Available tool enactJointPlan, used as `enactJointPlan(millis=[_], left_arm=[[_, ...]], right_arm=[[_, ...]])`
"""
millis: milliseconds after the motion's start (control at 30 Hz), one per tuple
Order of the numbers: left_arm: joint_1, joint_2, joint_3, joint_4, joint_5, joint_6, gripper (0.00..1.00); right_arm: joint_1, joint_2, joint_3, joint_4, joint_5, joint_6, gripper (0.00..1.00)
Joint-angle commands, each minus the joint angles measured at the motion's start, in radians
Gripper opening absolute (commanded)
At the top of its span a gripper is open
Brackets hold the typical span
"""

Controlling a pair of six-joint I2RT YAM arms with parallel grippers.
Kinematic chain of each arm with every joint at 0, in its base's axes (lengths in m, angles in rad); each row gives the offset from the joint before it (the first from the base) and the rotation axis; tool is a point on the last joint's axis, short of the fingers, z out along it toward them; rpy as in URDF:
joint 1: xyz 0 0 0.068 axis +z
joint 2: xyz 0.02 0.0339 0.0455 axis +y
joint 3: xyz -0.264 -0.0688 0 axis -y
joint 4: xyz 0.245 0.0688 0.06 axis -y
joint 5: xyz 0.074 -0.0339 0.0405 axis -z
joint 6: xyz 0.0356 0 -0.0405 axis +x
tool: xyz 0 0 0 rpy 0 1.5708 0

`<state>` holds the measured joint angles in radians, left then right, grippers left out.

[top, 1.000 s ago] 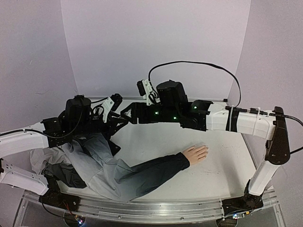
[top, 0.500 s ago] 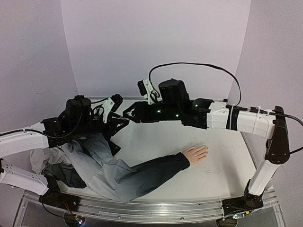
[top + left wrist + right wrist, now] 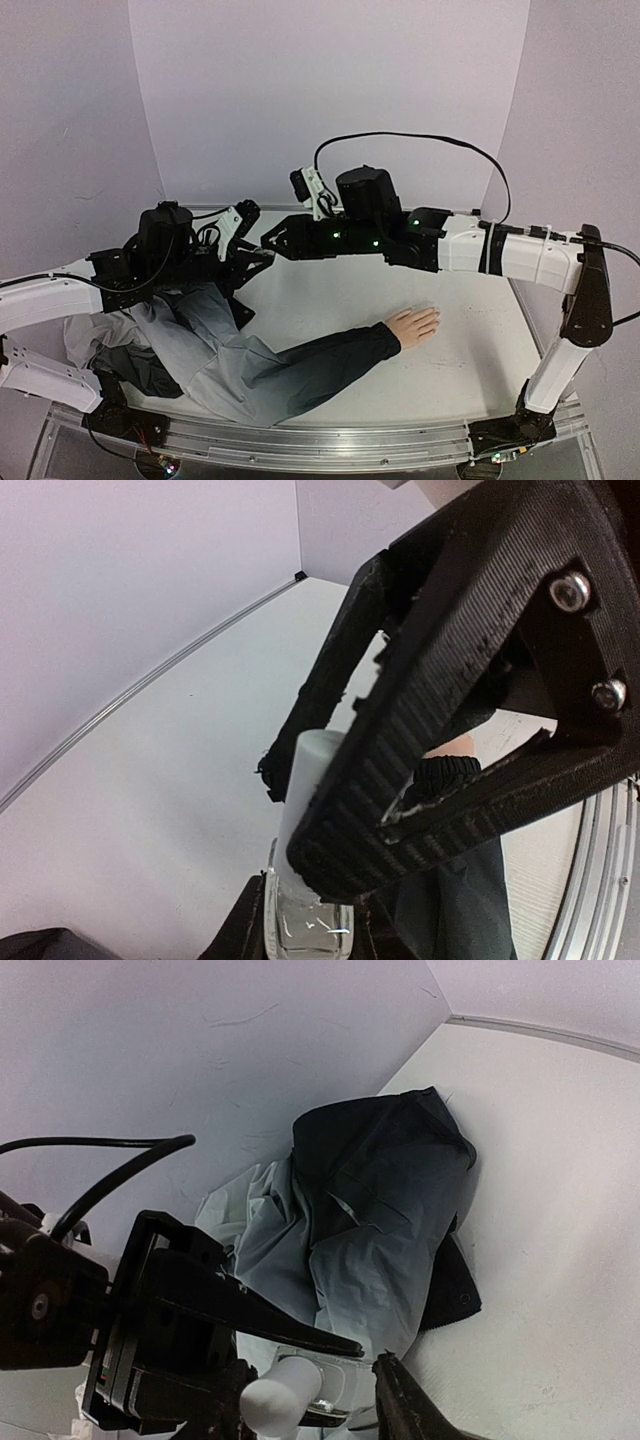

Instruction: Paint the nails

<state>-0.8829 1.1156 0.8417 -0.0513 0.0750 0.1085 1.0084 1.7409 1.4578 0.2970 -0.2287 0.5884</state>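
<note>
Item: pale peach mannequin hand [image 3: 412,326], fingers spread, lying palm down on the white worktop [image 3: 470,372] at about 4 o'clock from its centre, its fingers aimed toward 2 o'clock. The nails [image 3: 433,316] sit at its fingertips and are too small to make out singly. The hand comes out of a dark navy fabric sleeve [image 3: 330,362], which runs off toward 8 o'clock into a crumpled pale grey garment [image 3: 195,345] heaped at the worktop's 9 o'clock side. Item: small clear glass bottle [image 3: 300,912] with a tall white cylindrical cap [image 3: 312,770], held clear of the worktop near 10 o'clock, well apart from the hand. Left pincer [image 3: 310,942]: clamped on the bottle's glass body, one black finger on each side, cap standing free above them. Right pincer [image 3: 268,241]: its arm reaches across from 3 o'clock and meets the left pincer. Its black ribbed fingers stand apart, one on each side of the white cap. The right wrist view shows a gap between the cap and one finger; contact on the other side cannot be told.
</note>
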Motion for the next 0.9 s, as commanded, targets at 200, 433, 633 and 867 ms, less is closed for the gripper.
enactJointPlan(millis=[200, 433, 633, 867], left_arm=[[-0.005, -0.004, 0.013, 0.031, 0.014, 0.016, 0.00], [-0.005, -0.002, 0.013, 0.028, 0.017, 0.015, 0.00], [-0.005, -0.005, 0.013, 0.025, 0.020, 0.015, 0.00], [-0.006, -0.008, 0.012, 0.023, 0.021, 0.016, 0.00]], right_arm=[[-0.008, -0.065, 0.032, 0.017, -0.019, -0.012, 0.30], [-0.012, -0.056, 0.037, 0.017, -0.035, -0.016, 0.31], [-0.017, -0.040, 0.052, 0.017, -0.046, -0.015, 0.33], [-0.019, -0.028, 0.060, 0.017, -0.060, -0.017, 0.28]])
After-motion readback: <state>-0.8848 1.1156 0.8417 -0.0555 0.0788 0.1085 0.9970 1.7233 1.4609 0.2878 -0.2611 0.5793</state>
